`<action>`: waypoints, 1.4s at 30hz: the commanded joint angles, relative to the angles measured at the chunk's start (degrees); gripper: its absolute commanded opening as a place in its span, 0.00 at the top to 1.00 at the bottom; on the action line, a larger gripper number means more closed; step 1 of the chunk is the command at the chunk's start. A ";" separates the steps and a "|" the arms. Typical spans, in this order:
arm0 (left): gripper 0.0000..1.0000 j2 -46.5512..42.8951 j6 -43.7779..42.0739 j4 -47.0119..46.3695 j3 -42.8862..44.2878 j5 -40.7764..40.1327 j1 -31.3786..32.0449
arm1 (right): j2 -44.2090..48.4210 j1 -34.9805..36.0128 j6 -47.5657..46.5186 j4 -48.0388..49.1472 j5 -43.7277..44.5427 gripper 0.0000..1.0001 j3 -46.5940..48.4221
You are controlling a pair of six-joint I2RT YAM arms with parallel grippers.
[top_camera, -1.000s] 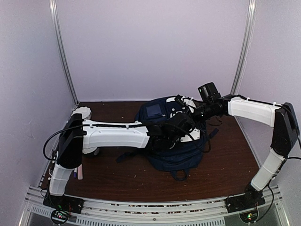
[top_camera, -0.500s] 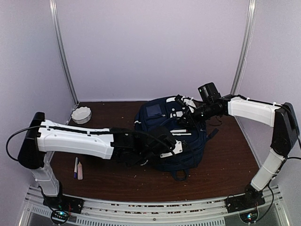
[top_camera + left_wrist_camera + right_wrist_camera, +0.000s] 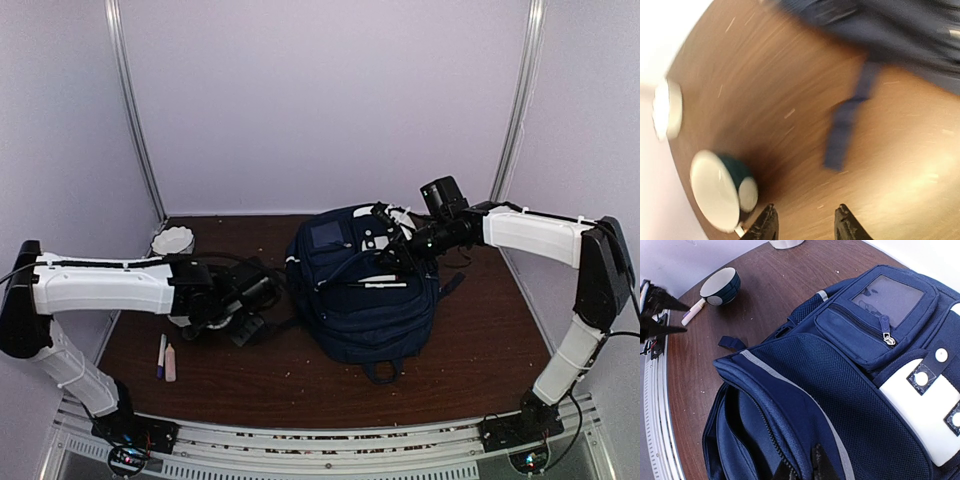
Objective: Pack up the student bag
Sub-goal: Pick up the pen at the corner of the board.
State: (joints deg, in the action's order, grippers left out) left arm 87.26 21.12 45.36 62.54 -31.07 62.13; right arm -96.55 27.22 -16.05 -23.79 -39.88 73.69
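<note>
Well, the student bag lies flat on the brown table, in the middle of the top view and a little to the right. It is big and dark blue. Its front faces up, so I can see the white patches and the small front pocket with a see-through window. The right gripper sits at the upper right part of the bag in the top view. Its fingers are pinched tight on the blue cloth edge by the bag's open zipper, at the bottom of the right wrist view. The bag gapes open a bit there. The left gripper hangs over bare table left of the bag, not touching it. Its two fingers stand apart and there is nothing between them. The left wrist view is blurry, but a blue strap from the bag lies on the wood in the middle of it. A blue bowl with a white inside sits at the lower left of that view. A white bowl stands at the left of the top view, up by the wall. A pen and a pale marker lie side by side at the lower left, near the front edge.
</note>
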 commanded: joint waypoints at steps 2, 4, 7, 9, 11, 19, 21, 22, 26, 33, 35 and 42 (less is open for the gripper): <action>0.59 -8.41 14.05 -0.58 -7.92 8.65 -13.34 | -0.28 -0.24 0.36 1.82 -1.81 0.92 1.10; 0.59 -10.41 14.83 -1.57 -10.06 10.60 -15.87 | -0.51 -0.24 0.41 1.77 -1.83 0.91 1.10; 0.58 -11.60 16.11 -0.61 -11.54 10.88 -16.59 | -0.62 -0.24 0.28 1.52 -2.02 0.91 1.29; 0.58 -12.29 16.75 0.53 -12.44 11.55 -17.26 | -0.61 -0.24 -0.08 1.32 -1.96 0.92 1.42; 0.58 -13.90 17.66 1.00 -13.83 12.31 -18.74 | -0.68 -0.24 -0.43 0.94 -1.97 0.91 1.53; 0.56 -21.05 22.45 -1.05 -21.33 24.43 -28.49 | -0.57 -0.30 -0.82 0.49 -1.75 0.91 1.63; 0.56 -20.90 22.43 1.00 -21.10 26.09 -31.32 | -0.86 -0.24 -0.74 0.33 -1.97 0.91 1.77; 0.56 -20.67 22.21 1.75 -21.06 26.76 -32.44 | -0.98 -0.31 -0.67 0.20 -2.14 0.91 1.92; 0.59 -19.88 22.16 2.99 -23.14 30.04 -35.78 | -1.20 -0.23 -0.77 -0.28 -2.32 0.91 2.17; 0.55 -17.90 20.95 5.60 -24.29 31.31 -40.10 | -0.99 -0.32 -1.49 -0.64 -1.89 0.91 2.16; 0.52 -16.82 20.34 6.35 -23.70 31.02 -40.07 | -1.16 -0.29 -1.55 -0.64 -1.65 0.91 2.25; 0.51 -13.65 20.61 5.95 -23.81 30.00 -40.12 | -1.79 -0.26 -1.64 -1.13 -1.67 0.91 2.54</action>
State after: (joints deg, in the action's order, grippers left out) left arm 72.36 41.95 51.16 38.24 -0.99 22.44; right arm -97.25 27.11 -17.69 -24.91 -40.77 74.19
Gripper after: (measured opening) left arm 0.487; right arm 0.088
